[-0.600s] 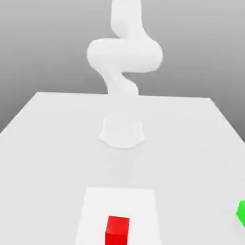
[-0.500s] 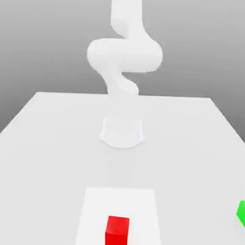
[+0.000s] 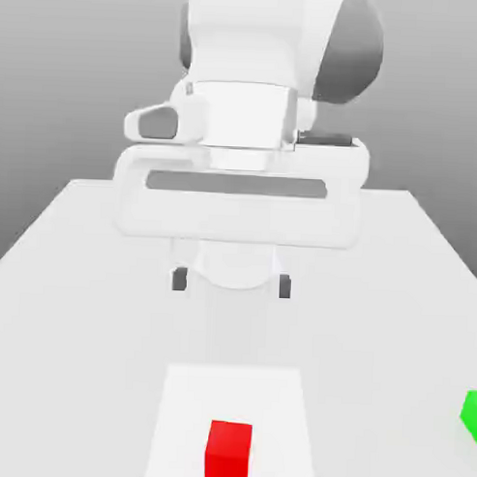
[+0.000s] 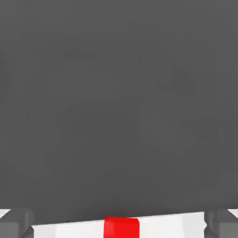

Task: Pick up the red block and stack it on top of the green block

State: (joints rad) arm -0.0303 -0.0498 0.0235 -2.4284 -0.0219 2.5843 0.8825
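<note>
The red block point(image 3: 228, 453) is a small cube sitting on a white square patch point(image 3: 183, 415) near the exterior view's bottom edge. The green block point(image 3: 471, 415) is cut off at the exterior view's right edge, resting on the table. My white gripper point(image 3: 232, 281) hangs large in the middle of the exterior view, higher in the picture than the red block, open with its two dark fingers point(image 3: 180, 277) wide apart and nothing between them. In the hand view the red block point(image 4: 121, 228) lies between the two grey fingertips point(image 4: 16, 223).
The white table point(image 3: 76, 275) stretches back to its far edge. My arm's round base point(image 3: 237, 267) stands on the table behind the gripper. Behind the table is a grey background.
The hand with its open fingers now shows large in the exterior view, where earlier the bent arm was farther back. Both blocks lie where they were.
</note>
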